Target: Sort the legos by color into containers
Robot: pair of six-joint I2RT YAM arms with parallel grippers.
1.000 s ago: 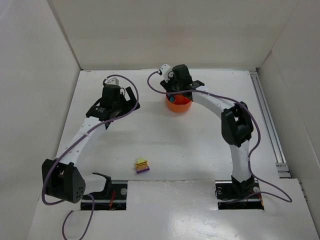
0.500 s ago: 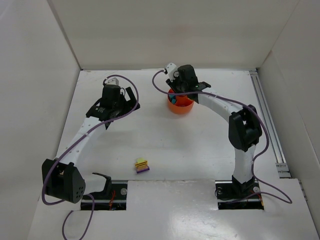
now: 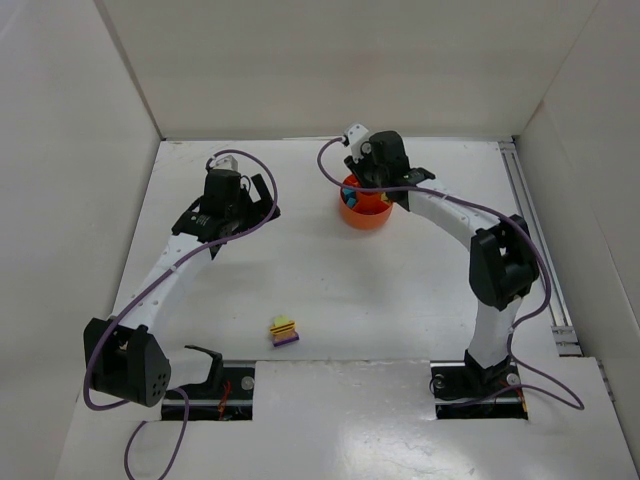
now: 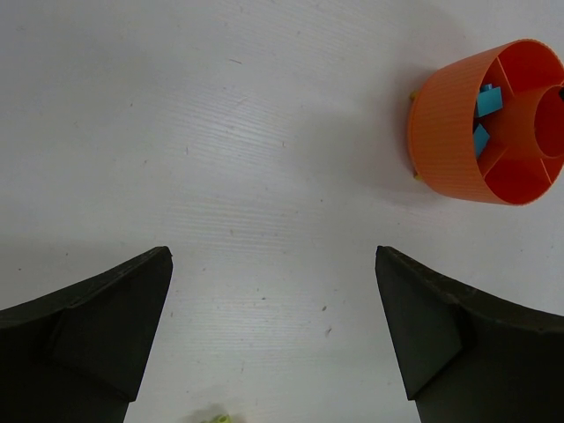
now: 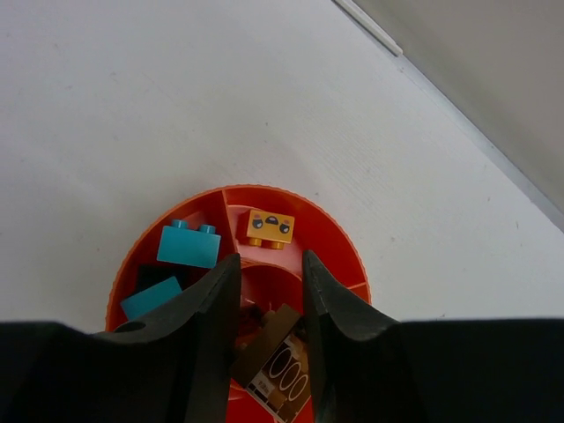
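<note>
Right gripper (image 5: pixel 270 264) is hanging directly over the orange dish (image 5: pixel 339 251). Its fingers are drawn in close and pinching a brown brick (image 5: pixel 271 345), which is sitting tilted above the centre well.

Inside the dish, an orange-yellow brick (image 5: pixel 270 227) is lying alone in the far section. Two teal bricks are sitting in the section to the left of it: the first teal brick (image 5: pixel 189 244) is in plain view, while the second teal brick (image 5: pixel 152 297) is partly hidden behind the left finger. The left wrist view is showing both teal pieces in what looks like one section.

Left gripper (image 4: pixel 271 256) is hovering over the bare table (image 3: pixel 330 280) with its fingers spread wide and gripping nothing. The dish is sitting off to its right, well apart from it.

A yellow-and-purple stack (image 3: pixel 284 331) of legos is resting on the table near the front edge, between the two arm bases — far from the dish and from both grippers. A pale yellow-green piece (image 4: pixel 216 419) is just peeking in at the bottom edge of the left wrist view, and too little of it is showing to say more.
</note>
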